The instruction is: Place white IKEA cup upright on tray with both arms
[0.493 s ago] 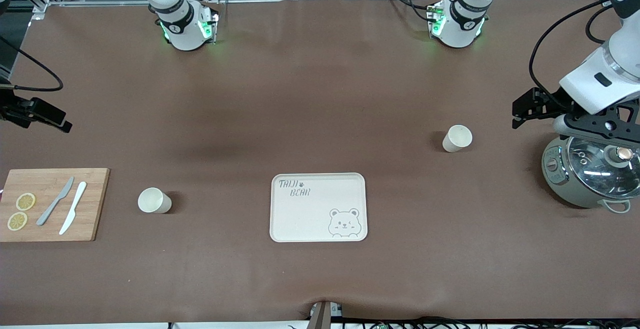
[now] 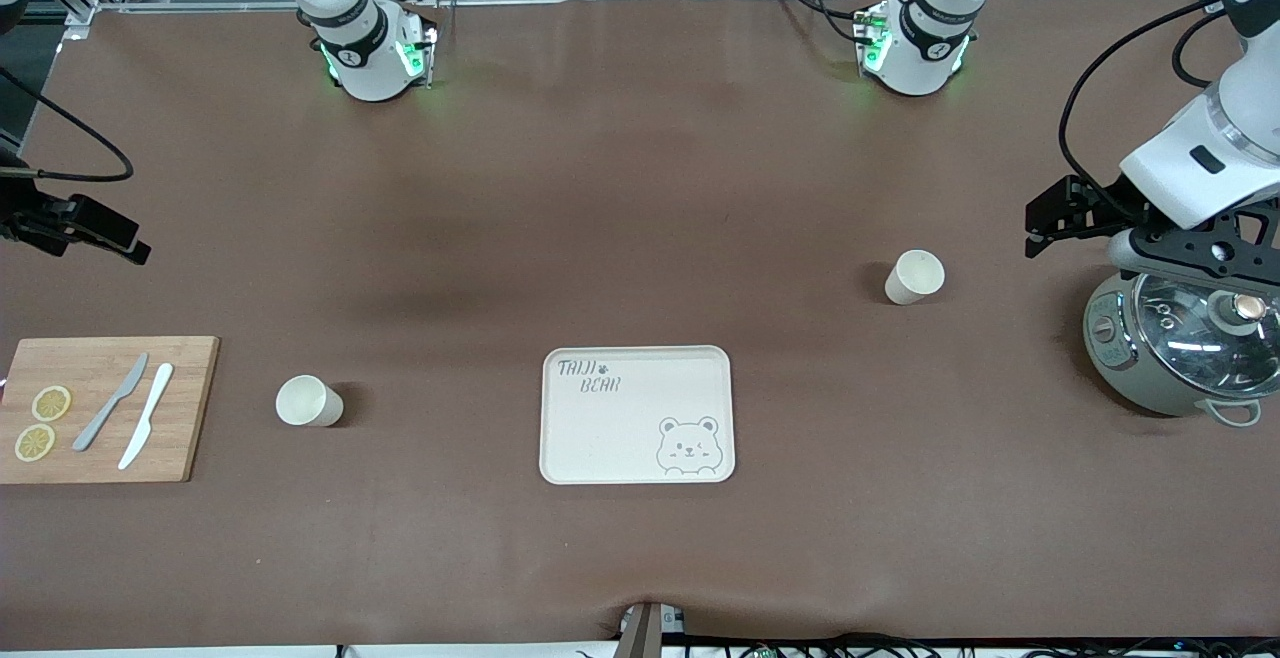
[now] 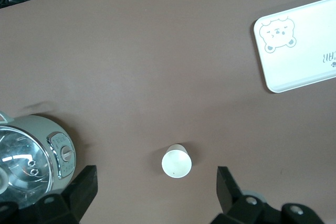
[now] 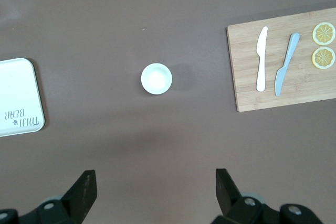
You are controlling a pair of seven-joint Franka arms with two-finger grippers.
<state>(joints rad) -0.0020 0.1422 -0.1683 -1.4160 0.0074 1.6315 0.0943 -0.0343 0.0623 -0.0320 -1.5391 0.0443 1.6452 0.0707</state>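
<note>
Two white cups stand upright on the table, not yet on the tray. One cup sits between the spread, empty fingers of the left gripper, far below them. The other cup lies ahead of the right gripper, whose jaws are also wide and empty. To do well, each arm should come straight down over its cup, centre the jaws, and squeeze softly. The tray has two short lines of lettering beside a bear face.
</note>
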